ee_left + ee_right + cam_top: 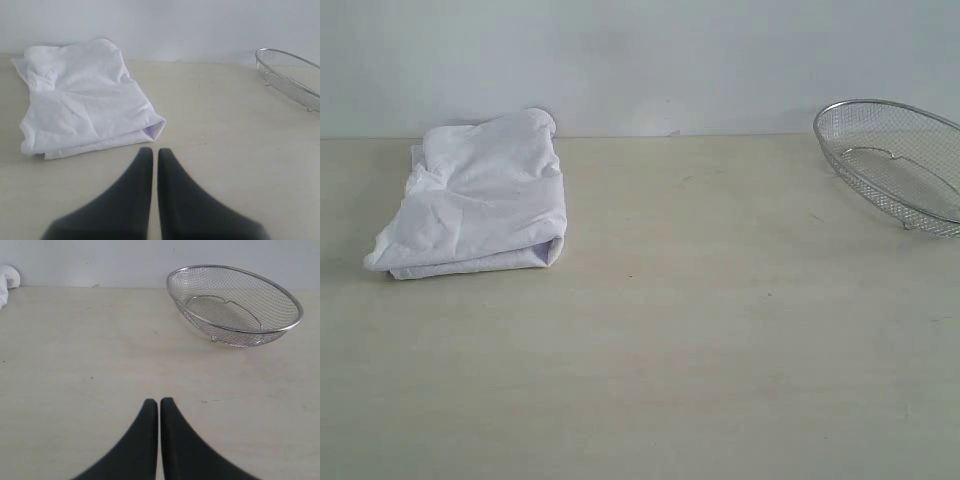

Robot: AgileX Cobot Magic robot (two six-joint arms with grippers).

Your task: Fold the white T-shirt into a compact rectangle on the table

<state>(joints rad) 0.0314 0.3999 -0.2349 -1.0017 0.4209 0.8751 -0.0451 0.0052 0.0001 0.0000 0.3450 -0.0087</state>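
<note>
The white T-shirt (480, 195) lies folded in a rumpled, roughly rectangular bundle at the far left of the pale table (700, 340); no lettering or tag shows. In the left wrist view the shirt (82, 97) rests just beyond my left gripper (155, 150), whose black fingers are shut and hold nothing, a short way from the shirt's near corner. My right gripper (159, 401) is shut and empty over bare tabletop; only a scrap of the shirt (7, 280) shows at that view's edge. Neither gripper appears in the exterior view.
A silver wire-mesh basket (900, 165) stands at the far right of the table, also seen as the basket (235, 305) ahead of the right gripper and the basket (292, 77) in the left wrist view. A pale wall rises behind the table's back edge.
</note>
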